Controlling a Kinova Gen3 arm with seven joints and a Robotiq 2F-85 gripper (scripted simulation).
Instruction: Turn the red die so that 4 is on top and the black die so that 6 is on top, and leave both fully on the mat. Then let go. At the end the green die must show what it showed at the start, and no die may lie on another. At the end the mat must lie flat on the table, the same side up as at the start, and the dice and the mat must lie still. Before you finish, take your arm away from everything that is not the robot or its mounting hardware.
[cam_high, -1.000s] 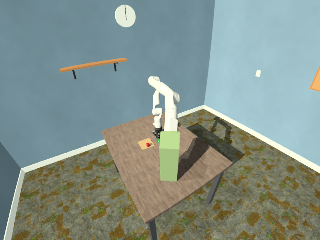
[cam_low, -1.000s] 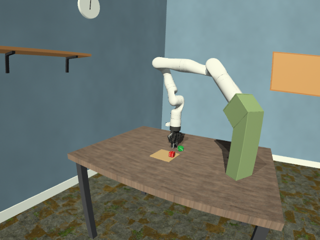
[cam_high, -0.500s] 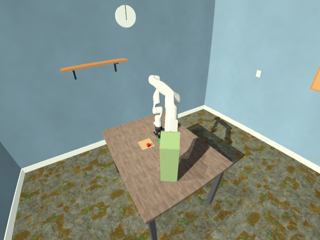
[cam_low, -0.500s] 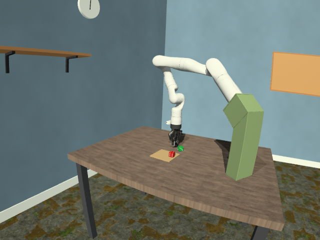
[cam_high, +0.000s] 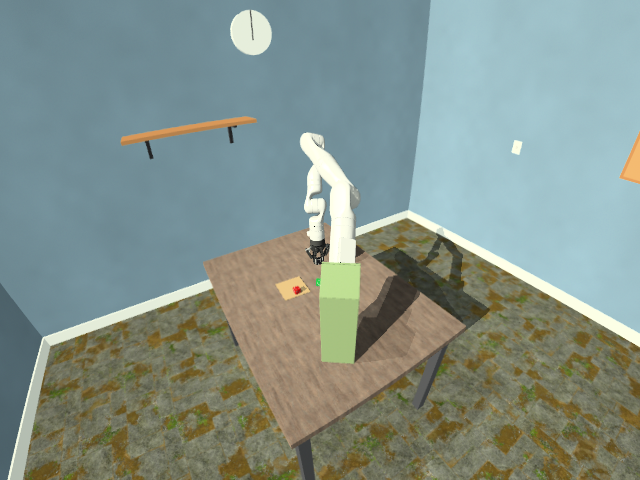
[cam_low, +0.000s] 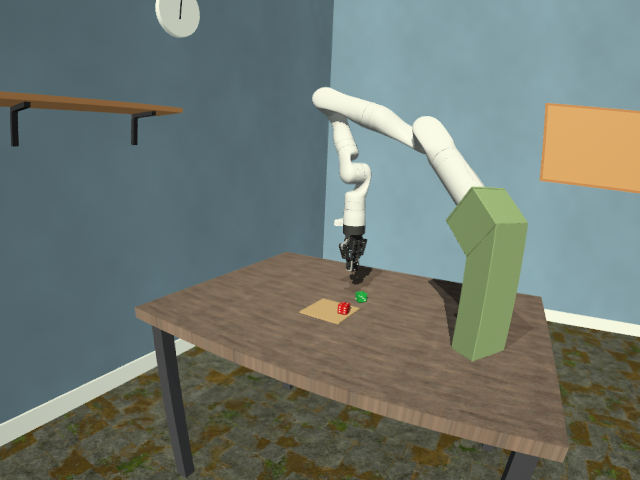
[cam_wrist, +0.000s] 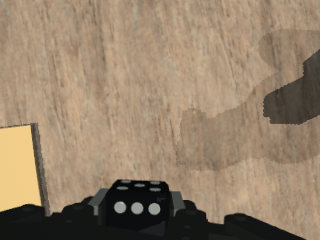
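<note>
My gripper (cam_low: 353, 264) is shut on the black die (cam_wrist: 137, 204) and holds it above the table, behind the mat. In the wrist view the die's face towards the camera shows three pips. The tan mat (cam_low: 328, 310) lies flat on the table, and its corner shows at the left of the wrist view (cam_wrist: 17, 167). The red die (cam_low: 343, 307) sits on the mat near its right edge. The green die (cam_low: 361, 296) lies on the table just beyond the mat's right corner. In the top view the gripper (cam_high: 317, 256) hangs above and behind the red die (cam_high: 296, 289).
A tall green block (cam_low: 485, 271) covering the arm's base stands on the table at the right. The table edges lie well away from the mat.
</note>
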